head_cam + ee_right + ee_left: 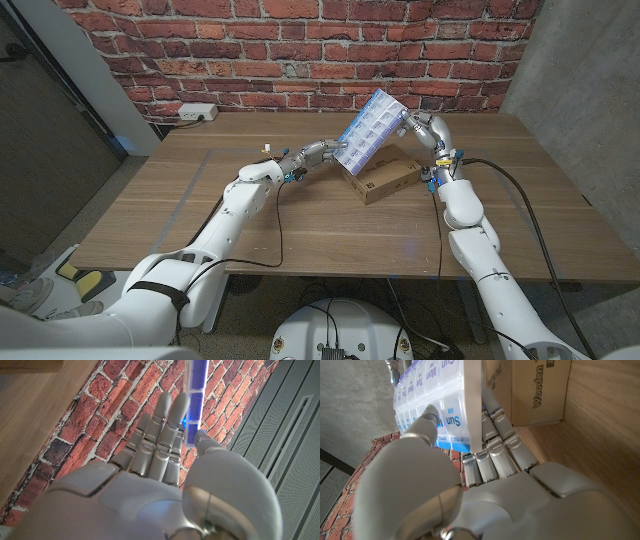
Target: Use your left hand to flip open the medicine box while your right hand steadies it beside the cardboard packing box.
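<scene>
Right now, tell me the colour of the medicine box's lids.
Clear with blue lettering, on the medicine box; left wrist view.

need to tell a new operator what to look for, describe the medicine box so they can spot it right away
On the wooden table, toward the far side near the brick wall, sits a brown cardboard box. Tilted up just above it, held between the left hand and right hand, is the medicine box: a clear and blue grid of small compartments printed with day names.

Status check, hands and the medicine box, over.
Left hand grips medicine box, thumb on Mon lid. Right hand holds its far edge. Box tilted above cardboard packing box. Nothing obstructing.
</scene>
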